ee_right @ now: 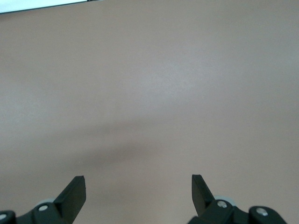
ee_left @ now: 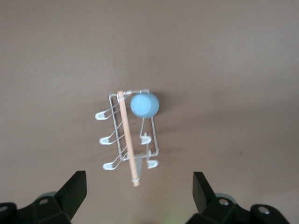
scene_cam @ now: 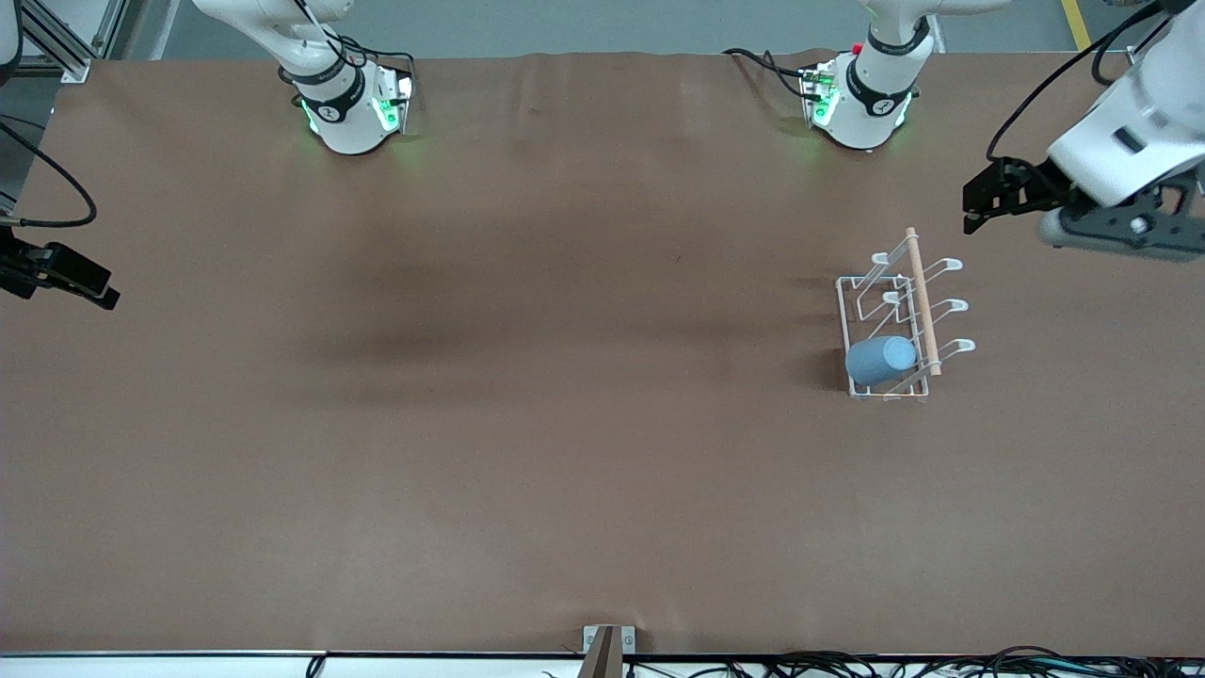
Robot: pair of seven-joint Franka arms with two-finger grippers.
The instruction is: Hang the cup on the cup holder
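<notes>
The white wire cup holder (scene_cam: pixel 899 325) with its wooden rod (scene_cam: pixel 921 297) stands toward the left arm's end of the table. The light-blue cup (scene_cam: pixel 880 360) rests tilted on the holder, at the end nearest the front camera, and covers the prong there. My left gripper (scene_cam: pixel 974 209) is open and empty, up in the air beside the holder and clear of it. The left wrist view shows the holder (ee_left: pixel 122 140) and the cup (ee_left: pixel 144 105) between its open fingers (ee_left: pixel 74 191). My right gripper (scene_cam: pixel 99 287) waits at the right arm's end of the table, open and empty (ee_right: pixel 138 182).
The brown table cover (scene_cam: pixel 527 424) is bare around the holder. The two arm bases (scene_cam: pixel 353 104) stand along the edge farthest from the front camera. Cables (scene_cam: pixel 56 179) run at the right arm's end.
</notes>
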